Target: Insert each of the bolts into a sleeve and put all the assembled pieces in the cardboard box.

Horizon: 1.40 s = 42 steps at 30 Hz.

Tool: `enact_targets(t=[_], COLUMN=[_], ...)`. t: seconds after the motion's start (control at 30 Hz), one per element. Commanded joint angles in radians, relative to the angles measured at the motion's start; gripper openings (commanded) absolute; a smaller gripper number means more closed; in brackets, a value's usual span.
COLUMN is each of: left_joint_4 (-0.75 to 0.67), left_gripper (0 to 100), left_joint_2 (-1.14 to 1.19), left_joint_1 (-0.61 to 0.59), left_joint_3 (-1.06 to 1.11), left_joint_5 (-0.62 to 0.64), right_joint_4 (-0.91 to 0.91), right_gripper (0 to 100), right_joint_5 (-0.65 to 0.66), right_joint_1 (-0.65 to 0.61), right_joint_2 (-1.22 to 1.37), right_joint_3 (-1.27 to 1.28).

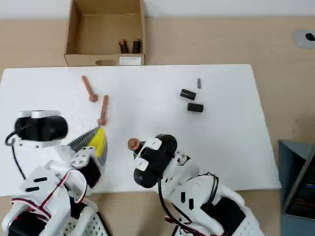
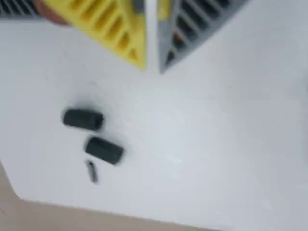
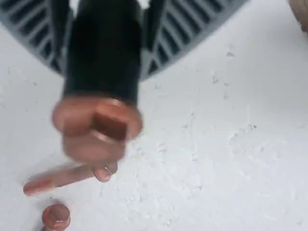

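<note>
The right gripper (image 3: 103, 72) clamps a sleeve (image 3: 102, 45) with a bolt (image 3: 96, 126) in it. The left gripper (image 2: 151, 65), fingers nearly together and empty, hangs beside a loose bolt (image 1: 103, 111).

The bolts (image 1: 89, 89) are coloured copper, the sleeves (image 1: 187, 94) black, the mat (image 1: 231, 147) white. One ribbed finger (image 2: 110, 24) is coloured yellow.

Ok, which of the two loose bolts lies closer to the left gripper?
The bolt nearer the arms, one end just beyond the left gripper. The other bolt lies farther off, toward the cardboard box.
</note>
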Motion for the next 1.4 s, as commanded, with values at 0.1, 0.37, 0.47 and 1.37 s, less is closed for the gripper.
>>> enact_targets(t=[0.1, 0.37, 0.47, 1.37], left_joint_4=[0.000, -0.006, -0.006, -0.196], left_gripper=[0, 0, 0, 0], left_joint_2=[-0.002, -0.004, -0.004, -0.004], left_joint_1=[-0.164, -0.351, -0.362, -0.402], left_joint_3=[-0.029, 0.215, 0.302, 0.687], left_joint_5=[-0.100, -0.198, -0.198, -0.284], right_joint_4=[-0.023, -0.021, -0.006, -0.164], right_gripper=[0.9, 0.9, 0.9, 0.9], right_joint_5=[-0.074, -0.072, -0.071, -0.064], right_joint_1=[0.122, 0.298, 0.318, 0.320], right_joint_2=[-0.065, -0.065, -0.056, 1.018], right_joint_3=[-0.033, -0.058, -0.076, -0.828])
